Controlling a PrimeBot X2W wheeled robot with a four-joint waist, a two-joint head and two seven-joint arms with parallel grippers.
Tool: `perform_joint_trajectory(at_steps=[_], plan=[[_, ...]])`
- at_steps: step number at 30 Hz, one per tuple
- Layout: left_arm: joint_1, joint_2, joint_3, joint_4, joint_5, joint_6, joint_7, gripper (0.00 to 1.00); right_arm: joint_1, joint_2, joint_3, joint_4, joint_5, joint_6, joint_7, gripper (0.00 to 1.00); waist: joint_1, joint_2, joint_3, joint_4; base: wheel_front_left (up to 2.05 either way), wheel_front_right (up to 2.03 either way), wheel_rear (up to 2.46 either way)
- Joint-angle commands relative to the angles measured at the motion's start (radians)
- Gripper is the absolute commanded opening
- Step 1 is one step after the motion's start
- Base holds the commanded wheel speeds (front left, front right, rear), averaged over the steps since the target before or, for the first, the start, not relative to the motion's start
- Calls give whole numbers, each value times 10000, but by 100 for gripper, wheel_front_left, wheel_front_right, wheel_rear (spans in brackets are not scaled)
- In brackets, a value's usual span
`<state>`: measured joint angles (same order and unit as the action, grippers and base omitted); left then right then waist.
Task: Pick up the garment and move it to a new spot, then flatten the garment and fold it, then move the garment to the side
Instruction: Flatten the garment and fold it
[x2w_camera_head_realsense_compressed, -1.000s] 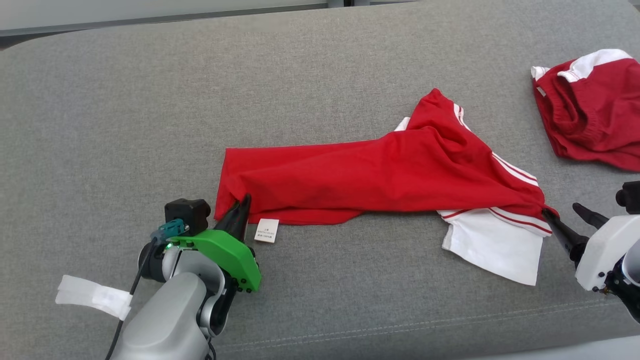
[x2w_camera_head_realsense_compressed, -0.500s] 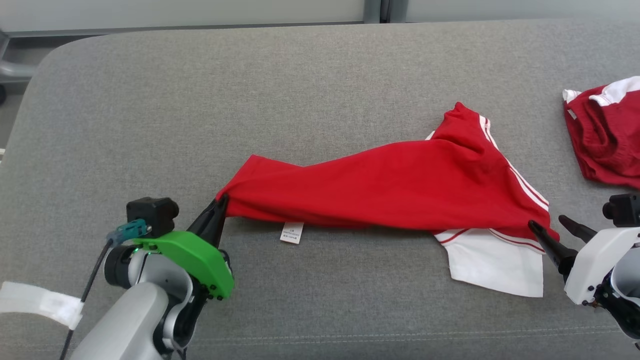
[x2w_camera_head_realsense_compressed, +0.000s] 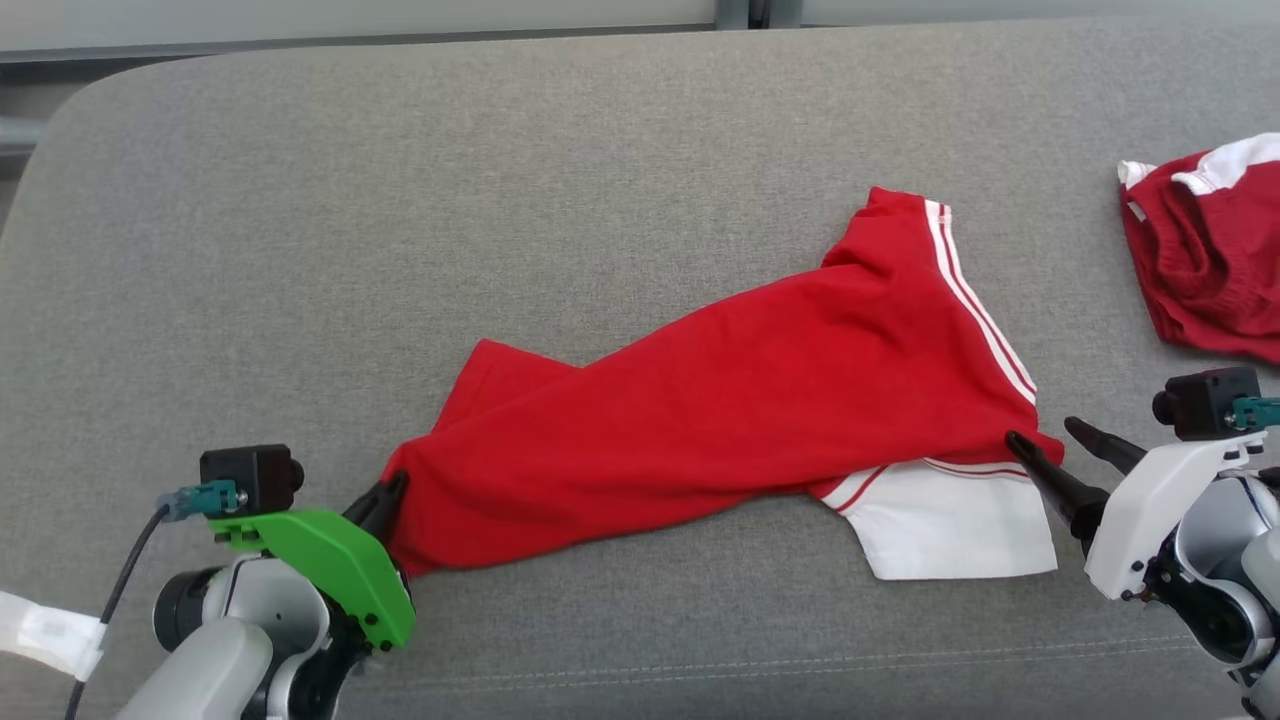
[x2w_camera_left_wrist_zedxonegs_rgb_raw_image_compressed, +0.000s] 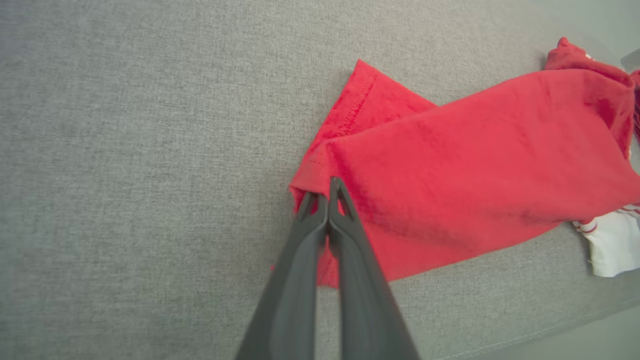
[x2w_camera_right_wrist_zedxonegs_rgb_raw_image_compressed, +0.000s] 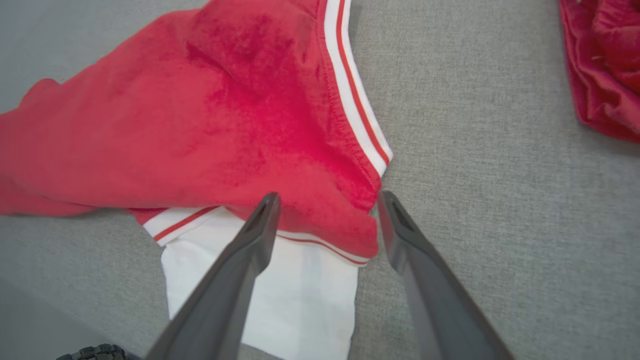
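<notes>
1. Near left: the left gripper (x2w_camera_head_realsense_compressed: 385, 500) has its fingers pressed together on the near left corner of the garment (x2w_camera_head_realsense_compressed: 720, 400). I think it pinches this corner to keep one end under control when the cloth is pulled flat.
2. Near right: the right gripper (x2w_camera_head_realsense_compressed: 1040, 432) has its fingers wide apart, one on each side of the red corner above the white sleeve (x2w_camera_head_realsense_compressed: 950, 520). It holds nothing; whether it touches the cloth I cannot tell. It seems placed to close on this corner.
3. Between them the garment lies across the middle of the grey cushion (x2w_camera_head_realsense_compressed: 300, 200), from near left to farther right, doubled over and not yet flat.
4. Far right: a second garment (x2w_camera_head_realsense_compressed: 1210, 270) lies folded, well apart, so it should not disturb.
</notes>
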<state>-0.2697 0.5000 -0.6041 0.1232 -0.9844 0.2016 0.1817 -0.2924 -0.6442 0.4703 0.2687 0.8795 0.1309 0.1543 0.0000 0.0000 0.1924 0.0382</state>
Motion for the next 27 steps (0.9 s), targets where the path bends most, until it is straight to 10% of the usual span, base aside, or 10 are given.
perform_joint_trajectory(at_steps=[1, 19, 21, 22, 23, 27], plan=[[-258, -10, 85, 102, 16, -51, -76, 0, -95, -11, 35, 2, -15, -4, 2, 100, 0, 0, 171, -234, 0, 0, 0], [-2278, -998, 182, 4122, 703, -1172, -2042, 0, -845, 171, 809, 564, 67, -4, -661, 100, 0, 0, 283, -812, 0, 0, 0], [-2446, -1181, 48, 4626, 760, -1379, -2100, 34, -873, 245, 950, 663, 90, -4, -749, 100, 0, 0, 248, -769, 0, 0, 0], [-2503, -1235, 27, 4782, 777, -1428, -2130, 79, -902, 264, 993, 692, 103, -4, -777, 100, 0, 0, 232, -758, 0, 0, 0], [-2546, -1282, 18, 4923, 785, -1473, -2187, 100, -927, 272, 1024, 715, 120, -4, -793, 100, 0, 0, 214, -745, 0, 0, 0], [-2620, -1342, -12, 5349, 853, -1568, -2457, 100, -913, 251, 1100, 834, 188, -4, -925, 100, 0, 0, 71, -639, 0, 0, 0]])
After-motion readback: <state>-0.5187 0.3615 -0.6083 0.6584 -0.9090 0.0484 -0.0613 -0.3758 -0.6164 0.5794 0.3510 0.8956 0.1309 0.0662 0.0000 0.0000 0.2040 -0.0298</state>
